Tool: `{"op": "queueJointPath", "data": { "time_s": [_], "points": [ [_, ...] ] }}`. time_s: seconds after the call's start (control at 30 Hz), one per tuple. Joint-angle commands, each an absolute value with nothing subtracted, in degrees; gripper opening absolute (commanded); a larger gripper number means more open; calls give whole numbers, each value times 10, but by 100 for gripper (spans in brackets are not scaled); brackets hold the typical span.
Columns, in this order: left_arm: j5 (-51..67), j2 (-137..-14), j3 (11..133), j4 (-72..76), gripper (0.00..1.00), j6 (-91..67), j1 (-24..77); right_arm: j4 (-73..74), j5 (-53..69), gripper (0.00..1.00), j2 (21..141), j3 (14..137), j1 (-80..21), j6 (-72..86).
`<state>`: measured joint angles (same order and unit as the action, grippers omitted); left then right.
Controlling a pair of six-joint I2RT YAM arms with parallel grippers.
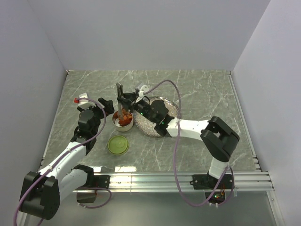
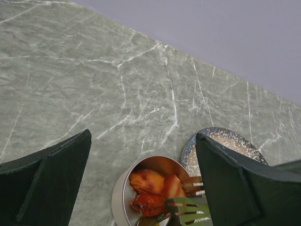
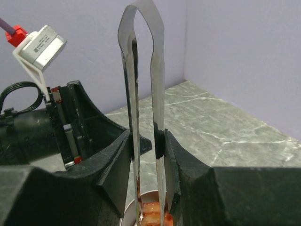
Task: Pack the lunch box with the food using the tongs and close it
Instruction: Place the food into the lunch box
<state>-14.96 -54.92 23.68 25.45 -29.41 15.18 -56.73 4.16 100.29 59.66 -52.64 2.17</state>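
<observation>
The lunch box (image 1: 123, 122) is a small round steel tin standing open beside the plate, with orange food (image 1: 124, 120) chunks inside. Its olive-green lid (image 1: 118, 144) lies flat on the table in front of it. My right gripper (image 1: 129, 101) is shut on the tongs (image 1: 120, 90), which stand upright with their tips down in the tin. In the right wrist view the tongs (image 3: 146, 89) sit between my fingers (image 3: 117, 165), above the food (image 3: 153, 215). My left gripper (image 1: 109, 113) is open just left of the tin. In the left wrist view the lunch box (image 2: 121, 197), food (image 2: 148, 181) and tong tips (image 2: 195, 207) show.
A wide speckled grey plate (image 1: 170, 106) lies right of the tin, under my right arm; its rim (image 2: 221, 136) shows in the left wrist view. White walls enclose the marbled table on three sides. My left arm (image 3: 33, 136) stands close to the right gripper.
</observation>
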Motion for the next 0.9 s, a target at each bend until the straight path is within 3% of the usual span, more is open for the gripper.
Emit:
{"op": "queueJointPath", "data": {
  "time_s": [0.0,0.1,0.33,0.87],
  "points": [
    [-156,-540,236,276,100,-297,150,-592,51,38,1019,637,-531,28],
    [-156,-539,236,277,99,-298,150,-590,48,45,1025,643,-531,25],
    [-156,-540,236,276,99,-298,150,-603,49,50,1023,642,-531,25],
    [-157,-539,235,277,99,-299,149,-639,-68,48,874,461,-502,-62]
  ]
}}
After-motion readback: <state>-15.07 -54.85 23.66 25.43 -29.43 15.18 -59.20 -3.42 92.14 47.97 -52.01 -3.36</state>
